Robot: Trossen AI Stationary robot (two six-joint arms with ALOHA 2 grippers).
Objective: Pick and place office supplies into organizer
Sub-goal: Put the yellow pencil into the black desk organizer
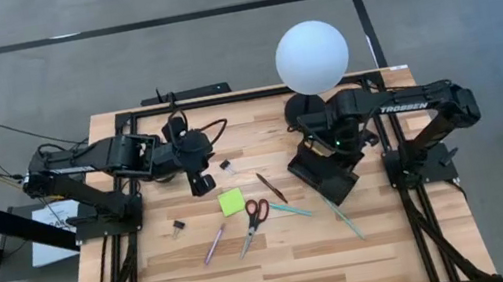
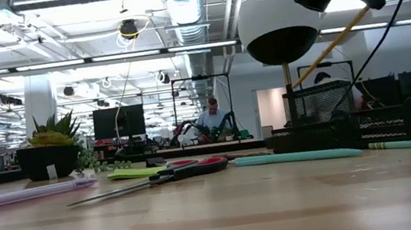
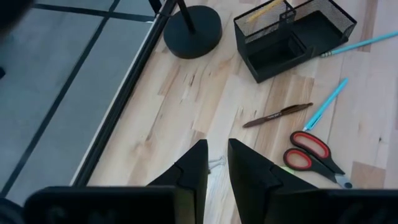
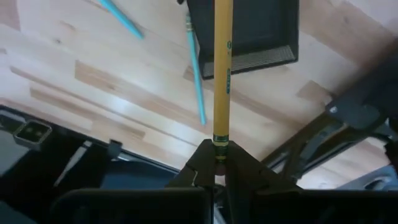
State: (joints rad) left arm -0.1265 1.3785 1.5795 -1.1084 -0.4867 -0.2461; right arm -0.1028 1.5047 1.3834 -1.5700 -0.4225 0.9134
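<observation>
Progress: early | your right hand (image 4: pixel 214 163) is clamped on a yellow pencil (image 4: pixel 222 68) over the black mesh organizer (image 1: pixel 326 174) | your left hand (image 3: pixel 216 163), fingers slightly apart, empty | scissors (image 1: pixel 254 220), sticky-note pad (image 1: pixel 231 202), pens left on table (image 1: pixel 283 273)

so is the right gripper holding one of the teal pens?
No. The right wrist view shows the right gripper shut on a yellow pencil, poised over the organizer; the teal pens lie on the table.

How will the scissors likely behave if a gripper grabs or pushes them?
The scissors lie flat with blades closed, so they probably won't roll. The blades may pivot when nudged, since the red handles sit splayed. They look rigid, and lying low on the table, probably awkward to get fingers under.
</observation>
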